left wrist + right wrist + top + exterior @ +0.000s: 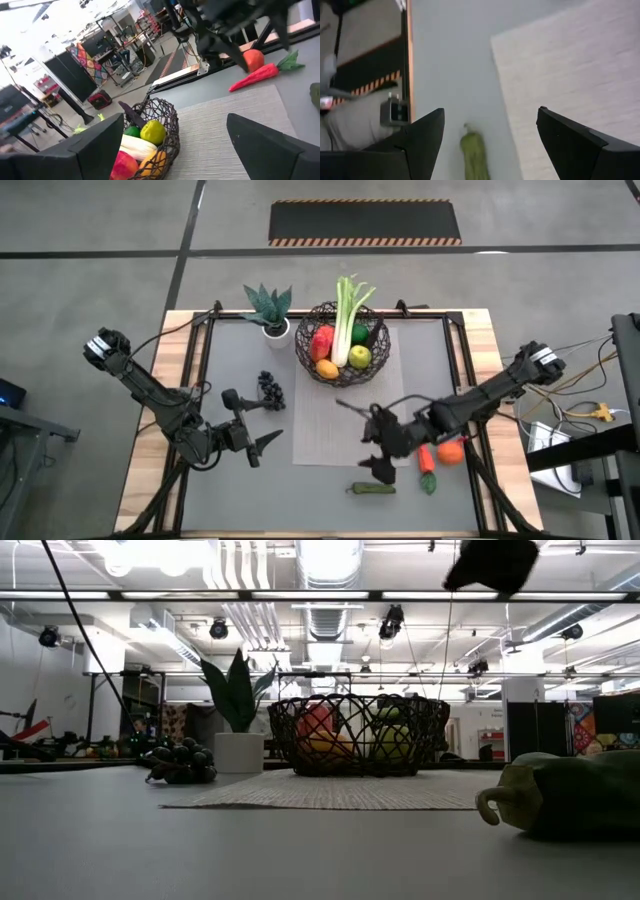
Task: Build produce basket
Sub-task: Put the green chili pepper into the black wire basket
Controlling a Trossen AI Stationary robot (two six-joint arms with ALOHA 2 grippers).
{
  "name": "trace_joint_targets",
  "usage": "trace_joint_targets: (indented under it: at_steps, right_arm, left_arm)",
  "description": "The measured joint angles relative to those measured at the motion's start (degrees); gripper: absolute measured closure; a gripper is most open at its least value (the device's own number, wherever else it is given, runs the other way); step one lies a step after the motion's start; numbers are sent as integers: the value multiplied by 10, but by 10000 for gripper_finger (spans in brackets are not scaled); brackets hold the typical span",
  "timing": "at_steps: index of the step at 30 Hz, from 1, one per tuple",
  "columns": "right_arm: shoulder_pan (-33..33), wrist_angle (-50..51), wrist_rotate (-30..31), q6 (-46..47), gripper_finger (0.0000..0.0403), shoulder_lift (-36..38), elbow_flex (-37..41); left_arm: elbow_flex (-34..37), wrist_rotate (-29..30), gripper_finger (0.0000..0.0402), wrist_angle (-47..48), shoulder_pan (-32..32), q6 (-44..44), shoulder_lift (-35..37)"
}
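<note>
The dark wire basket (340, 345) stands at the far middle on a grey placemat (330, 430). It holds a leek (347, 315), a red fruit, an orange fruit and green fruits. Dark grapes (271, 388) lie left of it. A green pepper (372, 489) lies near the front edge, with a carrot (426, 463) and an orange fruit (450, 451) to its right. My right gripper (368, 440) hangs open above the mat's near right corner, slanting down, with the pepper (474, 155) below it. My left gripper (262, 420) stands open and level at the mat's left edge, pointing right.
A small white pot with a spiky green plant (270, 315) stands left of the basket at the far edge. The black frame rail (300, 317) runs around the grey table top. Bare grey surface (250, 490) lies at the near left.
</note>
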State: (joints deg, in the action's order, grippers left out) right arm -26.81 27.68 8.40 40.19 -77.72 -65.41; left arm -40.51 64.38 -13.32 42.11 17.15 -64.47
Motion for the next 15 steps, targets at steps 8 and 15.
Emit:
trace_joint_targets:
  at_steps: [8,15]
  right_arm:
    - [-76,45,-10,4,103,-77,0]
    - [-85,69,-28,-3,103,-155,0]
  left_arm:
    - [0,-28,65,1,0,-35,-11]
    - [0,-89,65,-97,-3,-87,-100]
